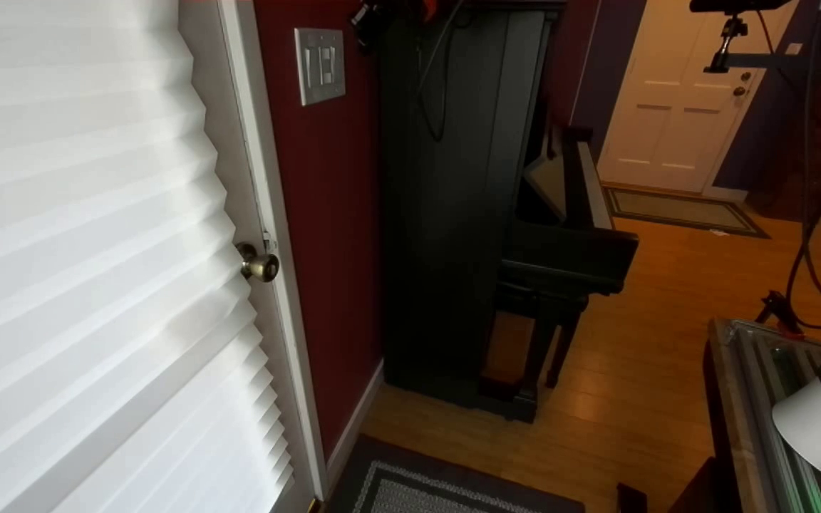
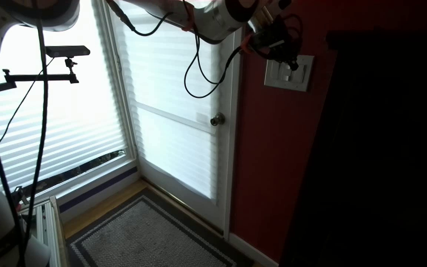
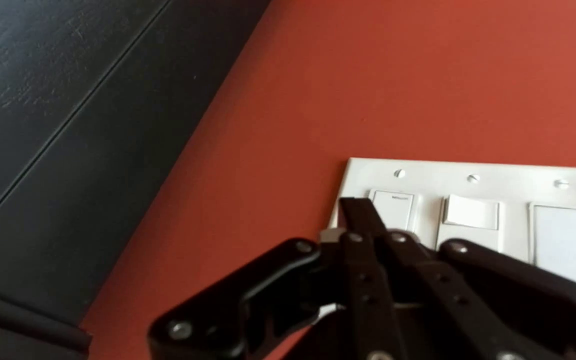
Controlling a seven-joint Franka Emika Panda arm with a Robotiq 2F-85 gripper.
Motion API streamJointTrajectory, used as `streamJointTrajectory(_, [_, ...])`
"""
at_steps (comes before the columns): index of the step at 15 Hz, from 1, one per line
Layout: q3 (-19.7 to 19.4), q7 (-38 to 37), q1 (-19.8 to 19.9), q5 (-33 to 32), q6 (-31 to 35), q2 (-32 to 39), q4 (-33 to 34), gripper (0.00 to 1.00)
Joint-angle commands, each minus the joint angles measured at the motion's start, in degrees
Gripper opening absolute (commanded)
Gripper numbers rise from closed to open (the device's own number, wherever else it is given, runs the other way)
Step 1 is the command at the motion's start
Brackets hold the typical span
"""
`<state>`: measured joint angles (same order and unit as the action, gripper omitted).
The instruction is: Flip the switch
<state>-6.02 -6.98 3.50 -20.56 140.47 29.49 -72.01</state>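
Note:
The switch is a white wall plate with three wide rockers side by side. It shows in both exterior views (image 1: 320, 68) (image 2: 287, 84) and in the wrist view (image 3: 433, 181). In the wrist view the middle rocker (image 3: 470, 212) has its upper part tilted outward. My gripper (image 3: 357, 201) is shut, its fingertips together and holding nothing. The tips are in front of the plate's left part, beside the left rocker (image 3: 393, 207). I cannot tell if they touch it. The fingers hide the plate's lower left. In an exterior view the gripper (image 2: 292, 66) overlaps the plate's upper edge.
A black upright piano (image 1: 446, 235) stands beside the plate; its side (image 3: 93, 125) fills the left of the wrist view. A white door (image 2: 184, 148) with a brass knob (image 2: 218, 119) is on the plate's other side. Loose cables (image 2: 198, 97) hang from the arm.

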Motion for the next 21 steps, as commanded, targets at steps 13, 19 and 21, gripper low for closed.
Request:
streamJointTrajectory(13, [0.7, -1.5, 0.5, 3.2, 0.9, 11.6, 15.4, 0.00])
streamJointTrajectory(19, [1.3, -2.0, 0.7, 3.6, 1.0, 12.2, 16.4, 0.00])
streamJointTrajectory(21, [2.9, 1.5, 1.2, 4.5, -3.2, 10.3, 15.0, 0.00])
